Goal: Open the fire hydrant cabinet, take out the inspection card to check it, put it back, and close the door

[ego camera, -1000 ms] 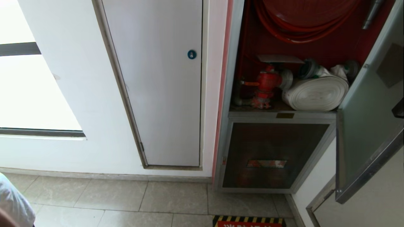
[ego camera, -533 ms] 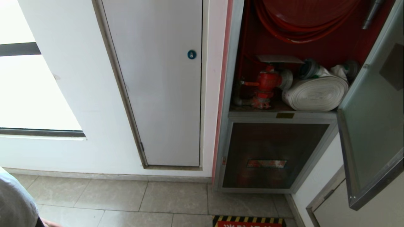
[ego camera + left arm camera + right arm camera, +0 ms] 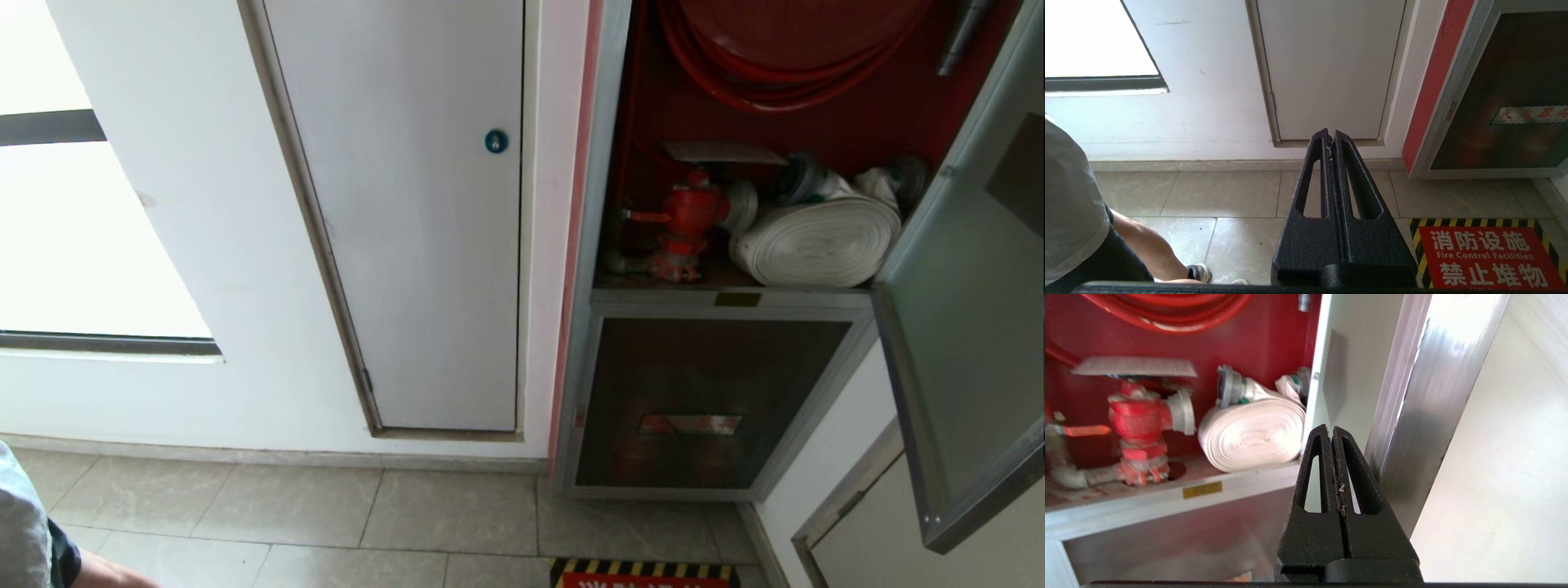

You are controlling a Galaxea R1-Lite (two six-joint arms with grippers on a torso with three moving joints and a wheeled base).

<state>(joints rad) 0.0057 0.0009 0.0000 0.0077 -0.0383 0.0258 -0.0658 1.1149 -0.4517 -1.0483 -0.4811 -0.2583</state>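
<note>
While the door [image 3: 963,327] stands open | frosted pane, silver frame

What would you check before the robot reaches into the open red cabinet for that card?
1. Door swung clear of the opening: ok, it stands wide open on the right.
2. Inspection card in sight: ok, a flat card lies above the red valve; its print cannot be read.
3. Right gripper ready to grasp: not ok, its fingers are shut, empty, close beside the door's frame.
4. Way to the card free: ok, the white hose roll lies to one side.
5. Left gripper out of the way: ok, shut and well above the floor.
6. Person at the left clear of the cabinet: ok.
</note>
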